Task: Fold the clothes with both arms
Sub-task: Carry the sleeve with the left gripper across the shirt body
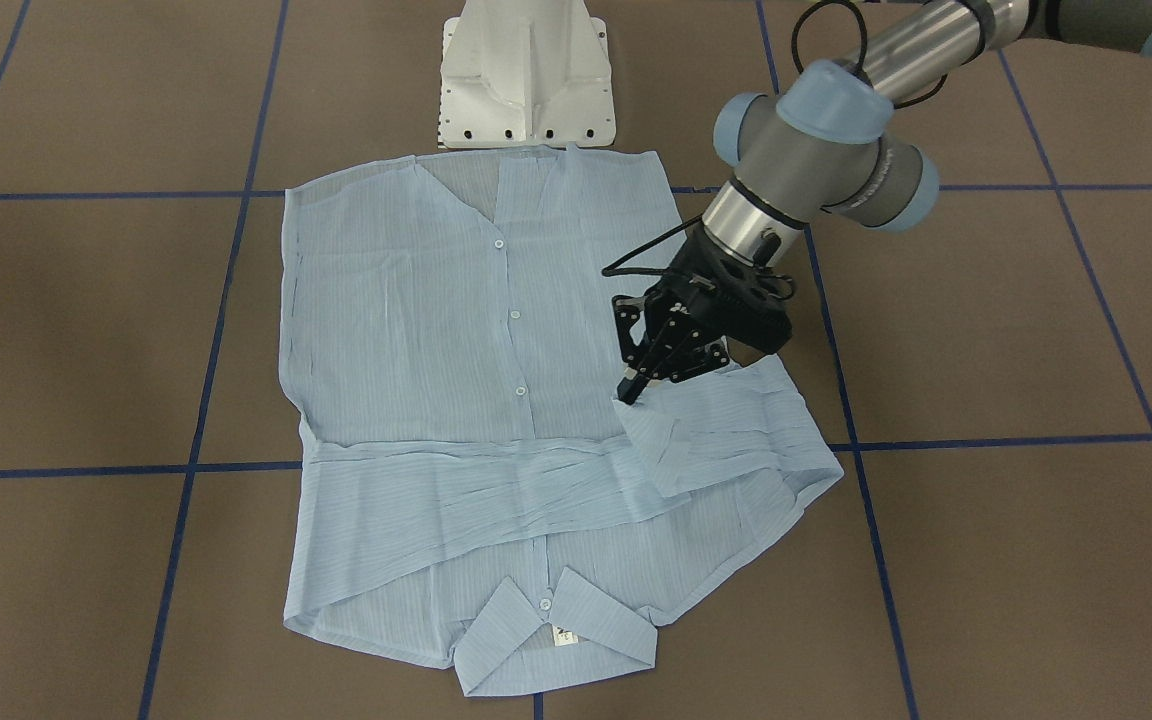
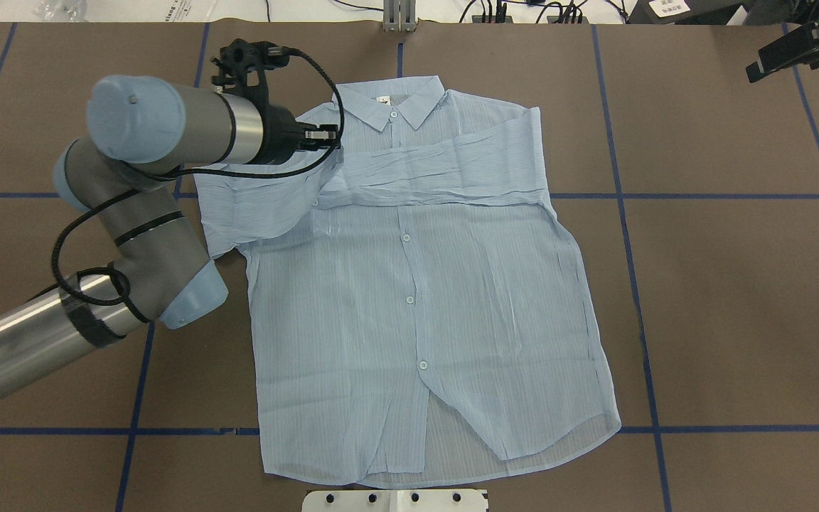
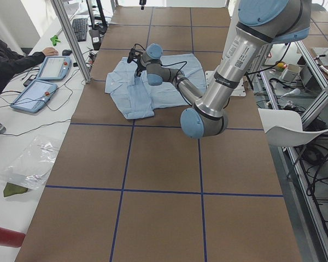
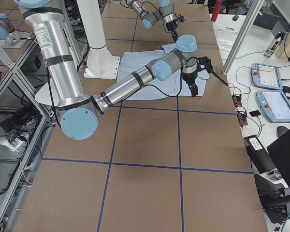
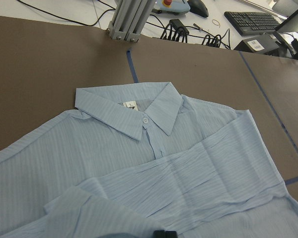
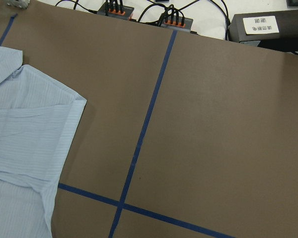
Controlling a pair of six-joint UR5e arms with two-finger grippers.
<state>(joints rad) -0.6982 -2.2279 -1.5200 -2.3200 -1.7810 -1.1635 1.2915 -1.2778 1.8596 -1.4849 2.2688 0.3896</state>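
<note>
The light blue shirt point(image 1: 436, 330) point(image 2: 416, 299) lies flat on the table, buttons up, with its collar point(image 2: 399, 99) point(image 5: 134, 111) away from the robot. One sleeve point(image 2: 438, 171) is folded across the chest. My left gripper point(image 1: 628, 388) is shut on the cuff corner of the other sleeve point(image 1: 726, 430), held low over the shirt's side near the chest. In the overhead view its fingertips show beyond the wrist point(image 2: 310, 135). My right gripper point(image 2: 793, 46) hangs off the shirt by the far right table edge, too small and dark to judge its jaws. Its wrist view shows only the shirt's edge point(image 6: 20, 134).
The white pedestal base point(image 1: 526, 75) stands at the shirt's hem edge. Blue tape lines point(image 2: 637, 195) cross the brown table. Cables and plugs point(image 2: 495, 11) lie along the far edge. A person sits at tablets point(image 3: 38, 82) beside the table.
</note>
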